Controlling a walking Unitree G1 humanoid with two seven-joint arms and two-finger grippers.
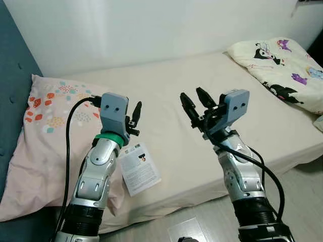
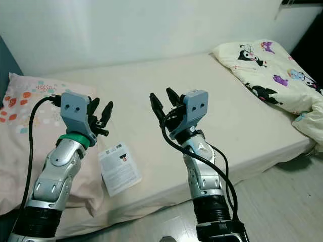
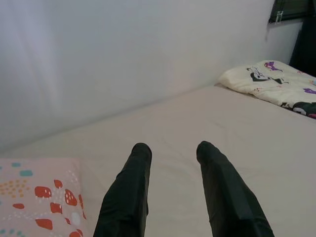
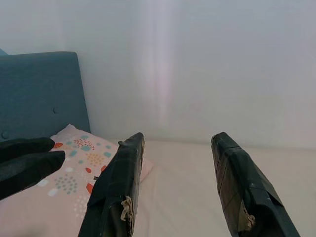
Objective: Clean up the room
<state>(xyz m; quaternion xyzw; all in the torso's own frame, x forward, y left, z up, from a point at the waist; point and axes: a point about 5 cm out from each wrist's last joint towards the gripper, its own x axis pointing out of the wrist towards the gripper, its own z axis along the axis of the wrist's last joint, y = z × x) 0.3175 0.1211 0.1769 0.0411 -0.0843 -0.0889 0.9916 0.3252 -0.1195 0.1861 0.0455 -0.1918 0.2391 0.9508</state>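
Note:
A white printed leaflet (image 1: 140,168) lies on the beige bed sheet (image 1: 166,85) near the front edge, beside a pink patterned pillow (image 1: 50,116). A crumpled cartoon-print blanket (image 1: 282,65) sits at the far right of the bed. My left gripper (image 3: 174,147) is raised above the pillow's edge and the leaflet, open and holding nothing. My right gripper (image 1: 192,96) hovers over the middle of the mattress, also open, with nothing between its fingers. In the right wrist view the left gripper's fingers (image 4: 24,158) show at the side.
A blue padded headboard (image 1: 12,75) stands at the left behind the pillow. A white wall (image 1: 151,25) runs along the far side of the bed. Pale wood floor (image 1: 298,201) lies in front at the right.

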